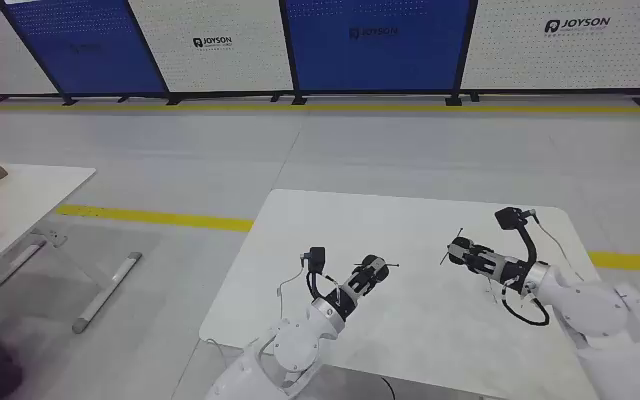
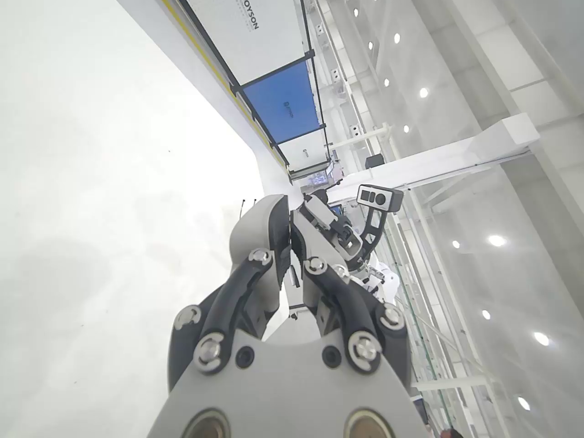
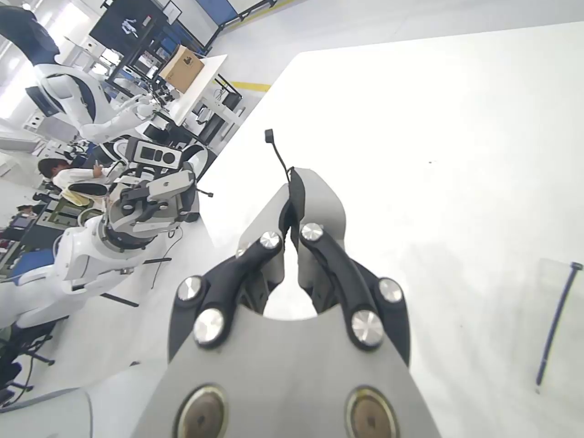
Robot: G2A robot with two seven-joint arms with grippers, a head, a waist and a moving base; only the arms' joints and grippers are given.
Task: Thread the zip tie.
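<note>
Black zip tie [image 3: 278, 154] above table [image 3: 433, 116] centre

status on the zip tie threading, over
Right gripper shut on zip tie, head end sticking out. Left gripper shut on thin black strip, apart from right. Spare zip tie flat on table, out of the path.
</note>
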